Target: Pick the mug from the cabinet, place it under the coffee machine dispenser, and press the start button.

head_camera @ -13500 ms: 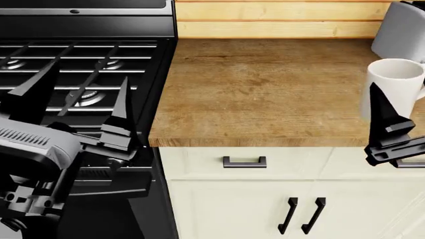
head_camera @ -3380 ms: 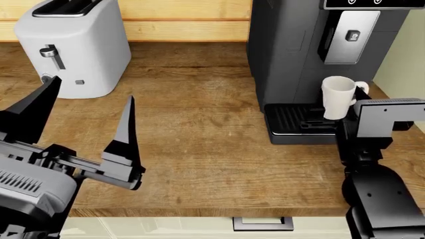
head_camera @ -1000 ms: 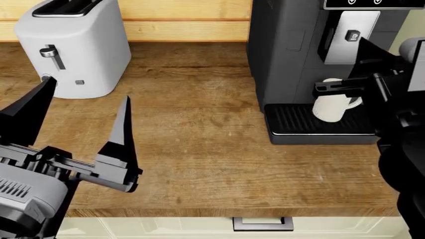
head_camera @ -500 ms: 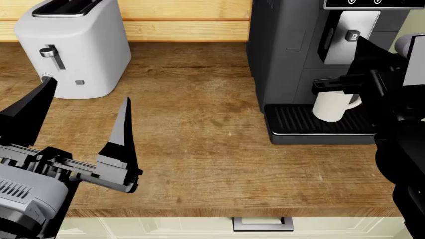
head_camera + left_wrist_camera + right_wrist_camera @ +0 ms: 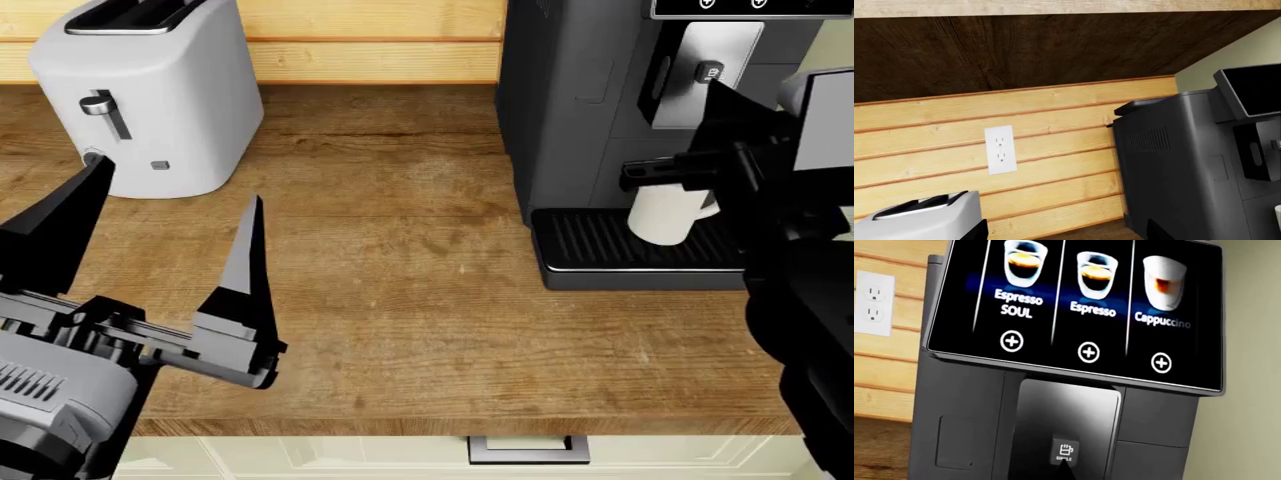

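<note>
The coffee machine's screen [image 5: 1074, 310] shows three drinks, labelled "Espresso SOUL", "Espresso" and "Cappuccino", each with a plus sign in a circle beneath it. Below the screen sits the silver dispenser [image 5: 1067, 432] with one small dark button [image 5: 1065, 452] marked with a cup icon and tiny lettering too small to read surely; a dark fingertip of the right tool [image 5: 714, 150] points up just beneath that button. Whether this tool is open or closed cannot be told.

One white mug [image 5: 665, 211] stands on the ribbed black tray [image 5: 587, 245] under the dispenser, partly hidden behind the right tool. One white toaster [image 5: 147, 95] stands at the far left of the wooden surface [image 5: 400, 300]. The left tool [image 5: 160, 250] hangs over the surface with its two fingers spread wide, holding nothing. One white wall outlet [image 5: 999, 149] sits on the plank wall.
</note>
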Tool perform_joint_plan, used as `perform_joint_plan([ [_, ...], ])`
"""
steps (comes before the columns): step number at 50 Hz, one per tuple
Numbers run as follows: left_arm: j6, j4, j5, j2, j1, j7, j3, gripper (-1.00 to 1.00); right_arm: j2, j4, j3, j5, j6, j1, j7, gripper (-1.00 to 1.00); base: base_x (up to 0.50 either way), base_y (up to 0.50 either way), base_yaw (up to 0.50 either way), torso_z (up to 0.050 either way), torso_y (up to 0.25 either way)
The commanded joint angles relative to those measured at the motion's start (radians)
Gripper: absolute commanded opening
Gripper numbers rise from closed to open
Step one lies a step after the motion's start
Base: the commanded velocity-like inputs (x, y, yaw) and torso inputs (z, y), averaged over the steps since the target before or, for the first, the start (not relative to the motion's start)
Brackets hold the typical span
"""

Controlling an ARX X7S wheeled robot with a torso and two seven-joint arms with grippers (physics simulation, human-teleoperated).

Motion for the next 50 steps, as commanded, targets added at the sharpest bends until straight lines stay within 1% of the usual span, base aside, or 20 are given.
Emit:
perform_joint_plan([
  [1, 0.005, -0.001, -0.001, -0.005, 0.001, -0.002, 0.002, 1.00, -0.004, 0.012, -0.009, -0.005, -0.003, 0.011, 0.005, -1.00, 0.00, 0.00, 0.00, 0.000, 0.000],
  [26, 0.016, -0.005, 0.002, -0.010, 0.004, -0.007, 0.010, 1.00, -0.008, 0.067, -0.040, -0.029, -0.026, 0.039, 0.004, -1.00, 0.00, 0.00, 0.00, 0.000, 0.000],
  [50, 0.021, -0.005, -0.003, -0.019, 0.002, -0.015, 0.014, 1.00, 0.003, 0.045, -0.031, -0.014, -0.012, 0.040, 0.009, -1.00, 0.01, 0.00, 0.00, 0.001, -0.004],
])
